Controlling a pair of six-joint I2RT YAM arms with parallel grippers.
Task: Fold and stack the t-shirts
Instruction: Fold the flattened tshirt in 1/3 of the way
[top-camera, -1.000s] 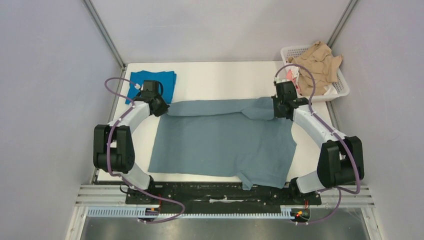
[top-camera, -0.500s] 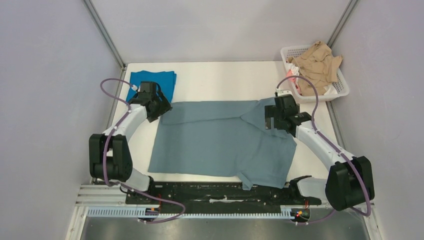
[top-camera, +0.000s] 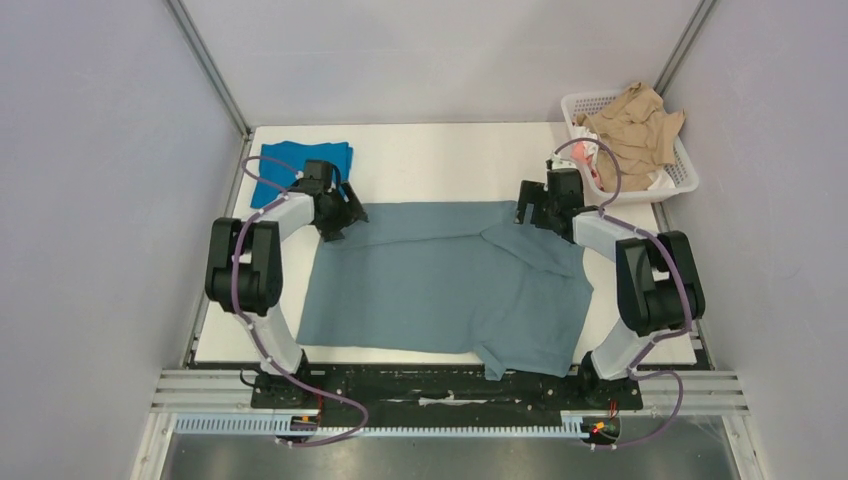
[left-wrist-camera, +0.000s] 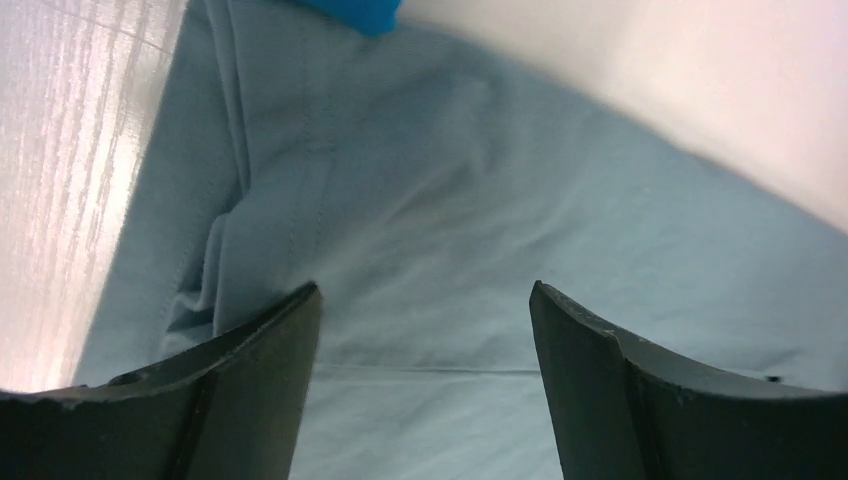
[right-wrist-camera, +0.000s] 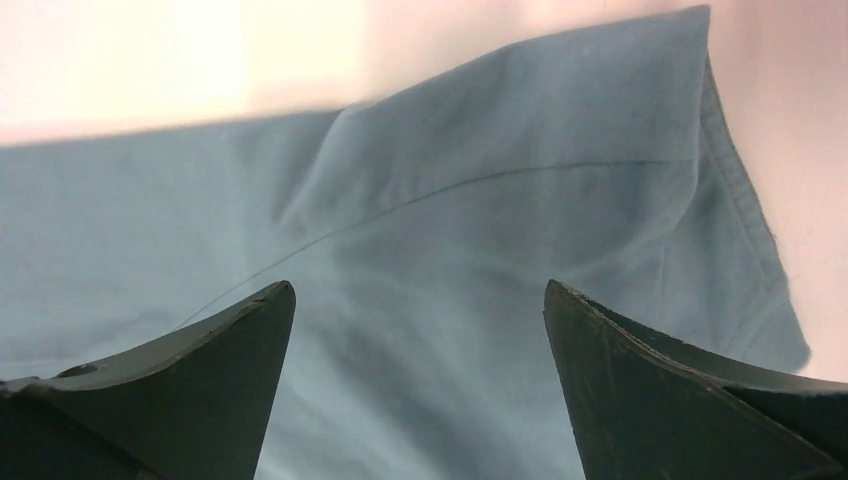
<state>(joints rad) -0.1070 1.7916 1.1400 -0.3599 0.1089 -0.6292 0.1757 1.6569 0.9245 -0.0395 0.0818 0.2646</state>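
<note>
Grey shirt (top-camera: 440, 285) lies flat on the table, its far corners right under your two hands and its right sleeve tucked inward. Over the last second both arms swung round. Now the left hand (left-wrist-camera: 425, 300) and right hand (right-wrist-camera: 420, 290) hover wide open, holding nothing, so I'd say sleeves are done and the body fold is next. Blue shirt (top-camera: 290, 160) sits folded just beyond the left hand. White table (top-camera: 440, 155), basket (top-camera: 683, 180) beyond the right hand, plain grey walls.

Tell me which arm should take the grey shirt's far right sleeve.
Right. The right gripper hangs open over that sleeve, at the grey-blue t-shirt's far right corner; the left gripper is open at the opposite far corner, near the cobalt t-shirt.
</note>
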